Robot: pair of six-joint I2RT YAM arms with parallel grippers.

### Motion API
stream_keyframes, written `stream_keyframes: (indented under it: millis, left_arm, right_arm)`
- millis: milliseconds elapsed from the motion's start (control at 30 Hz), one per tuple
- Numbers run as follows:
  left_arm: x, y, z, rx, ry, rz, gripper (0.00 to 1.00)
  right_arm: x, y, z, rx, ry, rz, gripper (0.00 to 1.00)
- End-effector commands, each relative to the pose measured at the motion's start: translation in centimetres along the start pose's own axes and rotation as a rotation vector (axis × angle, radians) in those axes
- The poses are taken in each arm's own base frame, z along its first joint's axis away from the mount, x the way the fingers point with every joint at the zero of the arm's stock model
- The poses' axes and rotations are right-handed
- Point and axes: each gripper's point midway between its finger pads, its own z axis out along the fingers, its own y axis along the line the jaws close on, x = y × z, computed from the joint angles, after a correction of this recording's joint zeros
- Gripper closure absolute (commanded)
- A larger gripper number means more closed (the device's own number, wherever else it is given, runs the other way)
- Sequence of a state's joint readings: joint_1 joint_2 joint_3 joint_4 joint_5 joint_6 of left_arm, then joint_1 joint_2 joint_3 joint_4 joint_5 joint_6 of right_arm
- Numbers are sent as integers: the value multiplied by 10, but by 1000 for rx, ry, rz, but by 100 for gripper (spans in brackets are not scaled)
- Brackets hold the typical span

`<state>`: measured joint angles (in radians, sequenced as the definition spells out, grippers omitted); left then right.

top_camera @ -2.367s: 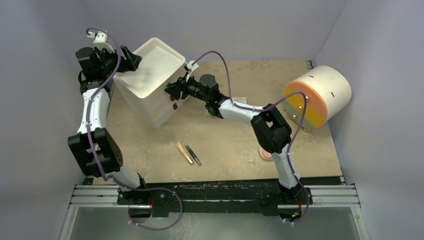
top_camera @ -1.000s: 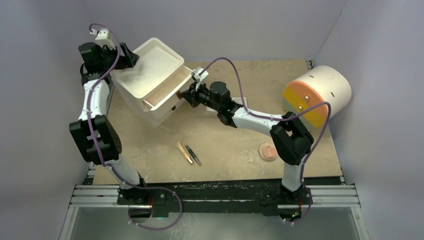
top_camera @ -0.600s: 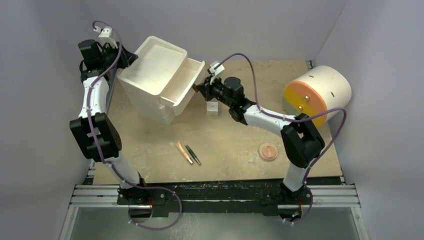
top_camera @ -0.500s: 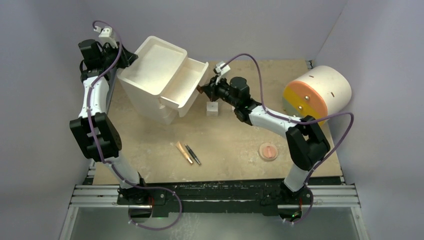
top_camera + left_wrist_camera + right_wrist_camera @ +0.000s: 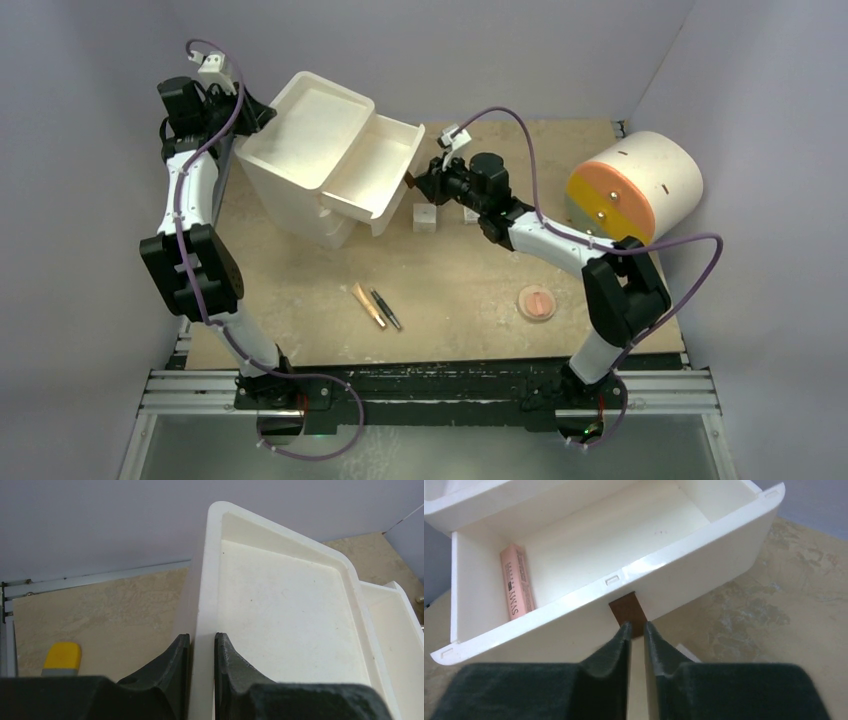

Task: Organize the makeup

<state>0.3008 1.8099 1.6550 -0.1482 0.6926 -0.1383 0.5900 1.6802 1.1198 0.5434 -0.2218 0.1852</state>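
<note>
Right gripper (image 5: 636, 628) pinches the knob (image 5: 626, 610), drawer (image 5: 704, 550) out just ahead. Left gripper (image 5: 201, 640) clamps the cabinet rim (image 5: 204, 570), fingers either side.

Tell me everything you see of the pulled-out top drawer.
The top drawer looks like glossy white plastic, a shallow open tray pulled well out of the cabinet. A pink lettered box lies along one side wall; the rest of the floor looks bare. The right gripper pinches the brown knob on its front.

Left end effector (image 5: 201, 639) and right end effector (image 5: 637, 627) clamped, arms outstretched.
</note>
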Motion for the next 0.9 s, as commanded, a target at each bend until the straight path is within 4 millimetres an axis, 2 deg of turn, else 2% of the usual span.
stream_keyframes:
  millis: [0, 33, 100, 167, 333, 433, 633, 867]
  left_arm:
    - [34, 23, 10, -98, 88, -90, 100]
    - [35, 22, 11, -96, 91, -91, 100]
    - [35, 21, 11, -98, 93, -88, 100]
    - [36, 21, 12, -101, 97, -89, 100]
    - [35, 18, 13, -102, 96, -82, 100]
    - [35, 16, 14, -101, 99, -78, 100]
    - [36, 19, 13, -117, 106, -72, 100]
    - [38, 20, 13, -122, 111, -70, 100]
  right_arm:
    - [-5, -13, -15, 68, 12, -30, 66]
    - [0, -18, -16, 95, 27, -31, 50]
    - [10, -34, -18, 172, 50, -29, 24]
    - [19, -46, -19, 238, 77, -21, 14]
    - [38, -79, -12, 418, 149, 24, 10]
    - [55, -87, 0, 460, 203, 68, 10]
    - [90, -85, 23, 474, 270, 106, 10]
    - [107, -69, 37, 452, 304, 105, 9]
